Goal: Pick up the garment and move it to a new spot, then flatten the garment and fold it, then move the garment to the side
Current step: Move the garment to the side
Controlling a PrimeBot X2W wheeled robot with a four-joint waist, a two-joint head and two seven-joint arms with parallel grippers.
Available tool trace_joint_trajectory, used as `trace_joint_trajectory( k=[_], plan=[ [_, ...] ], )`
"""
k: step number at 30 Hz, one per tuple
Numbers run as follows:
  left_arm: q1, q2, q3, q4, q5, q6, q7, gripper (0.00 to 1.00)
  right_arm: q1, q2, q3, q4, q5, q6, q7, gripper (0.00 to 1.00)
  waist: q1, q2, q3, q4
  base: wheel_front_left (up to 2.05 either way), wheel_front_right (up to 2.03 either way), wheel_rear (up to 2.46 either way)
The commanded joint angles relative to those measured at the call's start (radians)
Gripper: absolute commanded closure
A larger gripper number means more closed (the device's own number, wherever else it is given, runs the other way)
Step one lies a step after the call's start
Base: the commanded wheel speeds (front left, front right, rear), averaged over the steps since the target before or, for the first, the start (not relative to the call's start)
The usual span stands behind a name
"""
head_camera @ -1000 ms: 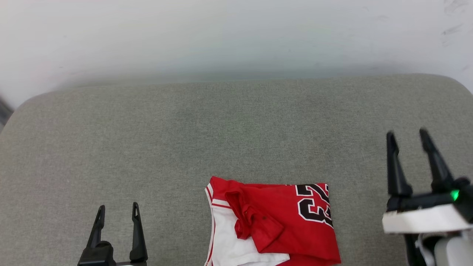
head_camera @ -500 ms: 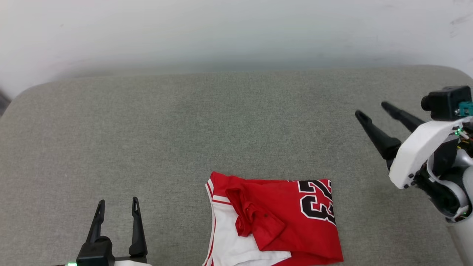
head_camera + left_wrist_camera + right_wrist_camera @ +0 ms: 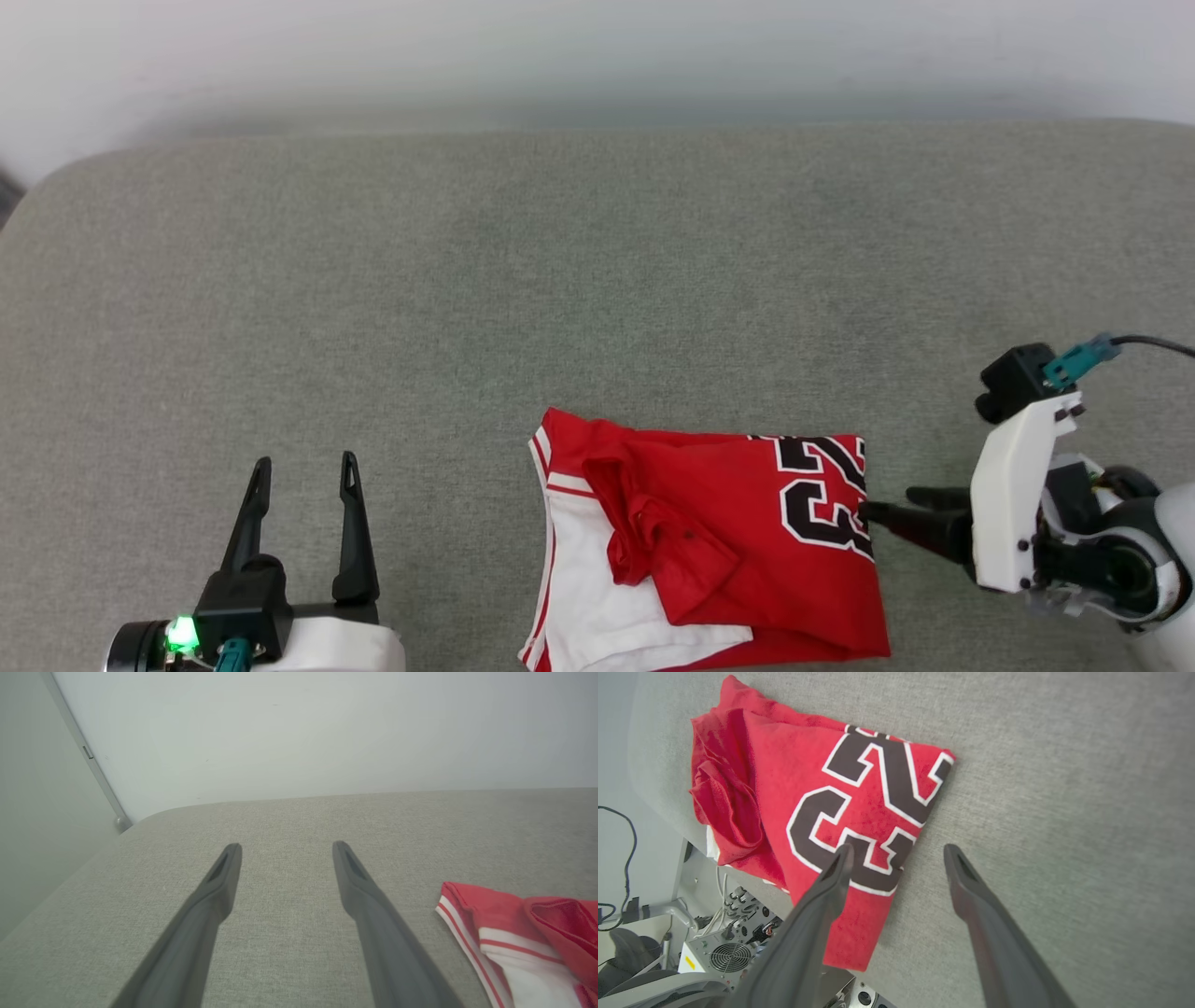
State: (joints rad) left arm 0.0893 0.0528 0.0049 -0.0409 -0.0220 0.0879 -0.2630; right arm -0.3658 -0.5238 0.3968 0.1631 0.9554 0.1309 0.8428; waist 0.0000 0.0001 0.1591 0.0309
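At the near left, the left gripper (image 3: 304, 462) is above the grey cushion (image 3: 597, 280), its jaws wide and holding nothing. The garment (image 3: 709, 541) lies folded at the near edge, a little right of the middle, with its black number on the right side. At its right edge is the right gripper (image 3: 892, 504), jaws wide, one finger over the number, the other over bare cushion
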Motion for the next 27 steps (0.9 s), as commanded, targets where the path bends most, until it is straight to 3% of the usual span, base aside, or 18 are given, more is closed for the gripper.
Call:
trace_joint_trajectory(
  k=[1,12,17,18,19,20,27],
  plan=[
    [-0.018,-0.001,0.000,0.002,-0.003,-0.004,-0.002,0.00,0.013,0.018,0.003,0.010,0.014,0.000,-0.001,0.00,0.0000,-0.0001,0.022,0.012,0.00,0.00,0.00],
    [-0.087,-0.001,-0.006,0.013,-0.001,-0.023,-0.002,0.00,0.028,0.107,0.110,0.129,0.010,-0.001,-0.028,0.00,0.0000,-0.0001,0.113,0.054,0.00,0.00,0.00],
    [-0.103,-0.002,-0.013,0.020,-0.004,-0.018,-0.002,0.00,0.054,0.106,0.191,0.174,-0.014,-0.001,-0.047,0.00,0.0000,-0.0001,0.124,0.066,0.00,0.00,0.00],
    [-0.103,-0.002,-0.013,0.022,-0.004,-0.018,-0.002,0.00,0.052,0.103,0.201,0.178,-0.018,-0.002,-0.058,0.18,0.0000,-0.0001,0.123,0.067,0.00,0.00,0.00],
    [-0.102,-0.002,-0.015,0.023,-0.004,-0.017,-0.002,0.00,0.049,0.101,0.210,0.178,-0.017,-0.002,-0.067,0.79,0.0000,-0.0001,0.121,0.067,0.00,0.00,0.00],
    [-0.100,-0.002,-0.015,0.025,-0.005,-0.017,-0.002,0.00,0.041,0.098,0.214,0.174,-0.017,-0.001,-0.081,1.00,0.0000,-0.0001,0.116,0.067,0.00,0.00,0.00],
    [-0.066,-0.002,-0.016,0.031,-0.005,-0.010,-0.002,0.00,-0.042,0.049,0.226,0.113,0.000,-0.001,-0.180,1.00,0.0000,-0.0001,0.060,0.058,0.00,0.00,0.00]
  ],
)
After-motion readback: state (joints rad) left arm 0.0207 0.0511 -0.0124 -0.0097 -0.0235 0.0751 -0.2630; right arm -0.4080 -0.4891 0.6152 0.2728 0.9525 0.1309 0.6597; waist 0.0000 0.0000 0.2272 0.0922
